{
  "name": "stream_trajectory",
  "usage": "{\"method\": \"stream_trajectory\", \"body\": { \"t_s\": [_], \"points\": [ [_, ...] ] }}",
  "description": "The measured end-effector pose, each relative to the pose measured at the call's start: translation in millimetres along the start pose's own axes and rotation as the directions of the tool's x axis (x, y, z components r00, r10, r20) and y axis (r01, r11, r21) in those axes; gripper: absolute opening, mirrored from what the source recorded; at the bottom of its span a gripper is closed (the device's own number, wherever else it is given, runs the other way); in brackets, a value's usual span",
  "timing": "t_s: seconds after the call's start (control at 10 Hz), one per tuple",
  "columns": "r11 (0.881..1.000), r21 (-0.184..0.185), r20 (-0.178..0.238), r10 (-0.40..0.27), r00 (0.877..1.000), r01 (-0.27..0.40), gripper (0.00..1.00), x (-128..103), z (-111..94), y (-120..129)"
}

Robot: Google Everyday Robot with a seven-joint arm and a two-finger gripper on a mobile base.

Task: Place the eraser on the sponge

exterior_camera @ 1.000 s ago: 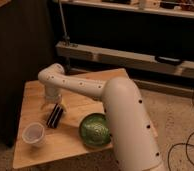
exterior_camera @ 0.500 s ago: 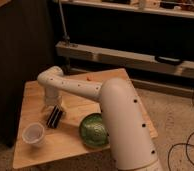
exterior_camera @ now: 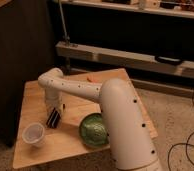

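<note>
One eraser [exterior_camera: 53, 119]: lying on table [exterior_camera: 32, 92], between white cup [exterior_camera: 34, 134] and green bowl [exterior_camera: 93, 130]
gripper [exterior_camera: 56, 107]: just above eraser's far end (whether clamped or spread, cannot tell)

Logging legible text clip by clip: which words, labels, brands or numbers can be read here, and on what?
No text can be read in this view.
The eraser: pale stripes only, no lettering.
The white cup and green bowl: no visible print.
The shelf items at the top: too small to tell.
The claw, just above the eraser: no marking visible.
</note>
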Motion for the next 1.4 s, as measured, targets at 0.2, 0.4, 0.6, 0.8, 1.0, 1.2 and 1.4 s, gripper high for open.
{"method": "stream_trajectory", "body": {
  "t_s": [0.2, 0.4, 0.6, 0.8, 1.0, 1.2, 1.4],
  "points": [
    [1.000, -0.002, -0.003, -0.009, 1.000, 0.009, 0.03, 1, -9, 2],
    [1.000, -0.003, -0.025, -0.001, 1.000, 0.001, 0.00, 12, -36, 9],
    [1.000, -0.016, -0.053, 0.013, 0.999, -0.014, 0.00, 32, -66, 20],
    [0.997, -0.032, -0.081, 0.062, 0.995, -0.065, 0.00, 57, -95, 46],
    [0.990, -0.025, -0.115, 0.138, 0.984, -0.142, 0.00, 74, -131, 86],
    [0.979, -0.019, -0.143, 0.196, 0.970, -0.201, 0.00, 78, -161, 110],
    [0.966, -0.020, -0.161, 0.251, 0.954, -0.258, 0.00, 77, -177, 132]
  ]
}}
